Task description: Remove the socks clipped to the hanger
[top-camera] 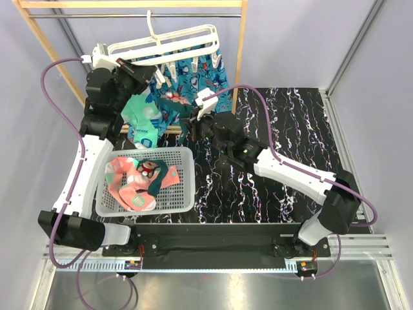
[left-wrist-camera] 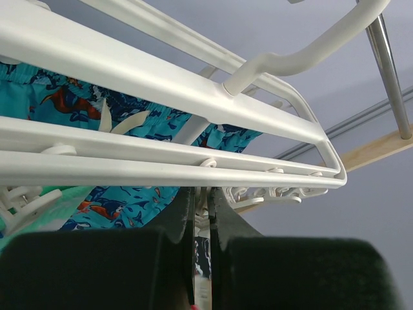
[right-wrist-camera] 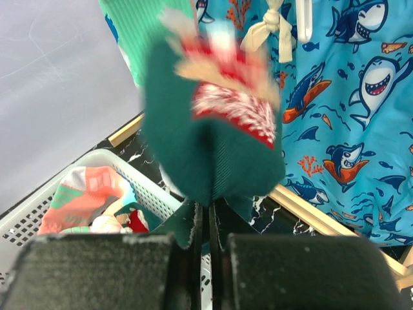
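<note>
Currently: black marble-patterned table with the wooden rack standing at its far edge. A blue cloth printed with sharks and fish hangs from the rack area, behind the hanger's clips; a cream drawstring knot shows at its waistband. White mesh basket sits on the table's near left, just in front of the left arm. The hanger, a white slatted frame, hangs tilted at the top of the rack, with its row of small white clips dangling beneath. The mint sock hangs below the hanger's left end, over the basket's far side; its small marks are too fine to read. The dark teal sock with a red-and-white figure hangs in front of the blue cloth; its top is blurred and I cannot tell whether a clip holds it. In the basket lie a pink sock and another dark teal one. Left gripper is raised just under the hanger's left rails; its fingers are drawn together to a thin slit, and a pale sliver shows in the slit that I cannot identify. Right gripper reaches in from the right, below the hanger, with fingers pressed together on the middle of the dark teal sock
</note>
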Action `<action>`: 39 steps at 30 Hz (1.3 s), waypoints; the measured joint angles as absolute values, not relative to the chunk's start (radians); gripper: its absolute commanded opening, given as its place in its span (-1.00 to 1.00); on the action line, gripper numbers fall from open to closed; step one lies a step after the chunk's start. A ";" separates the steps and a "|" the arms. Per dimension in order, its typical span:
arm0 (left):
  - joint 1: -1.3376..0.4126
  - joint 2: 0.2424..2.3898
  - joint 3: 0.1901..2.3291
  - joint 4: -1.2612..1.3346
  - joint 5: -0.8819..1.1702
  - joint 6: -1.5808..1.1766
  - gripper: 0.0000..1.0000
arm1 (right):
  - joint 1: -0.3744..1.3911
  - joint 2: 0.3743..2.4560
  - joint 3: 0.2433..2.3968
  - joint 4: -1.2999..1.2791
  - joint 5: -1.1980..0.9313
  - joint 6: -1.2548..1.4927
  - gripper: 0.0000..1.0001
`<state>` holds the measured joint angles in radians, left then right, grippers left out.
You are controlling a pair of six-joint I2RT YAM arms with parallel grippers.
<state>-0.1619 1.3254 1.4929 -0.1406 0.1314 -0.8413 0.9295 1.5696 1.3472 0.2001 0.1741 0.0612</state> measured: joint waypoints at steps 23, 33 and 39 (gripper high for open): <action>-0.162 1.323 1.490 -0.144 0.126 -0.827 -0.19 | 0.929 1.551 1.324 0.185 0.136 0.120 -1.00; -0.154 1.240 1.396 -0.202 0.123 -0.809 0.25 | 0.930 1.527 1.248 0.175 0.015 0.253 -1.00; -0.081 1.169 1.384 -0.287 0.179 -0.765 0.25 | 0.958 1.528 1.200 0.175 -0.016 0.331 -0.97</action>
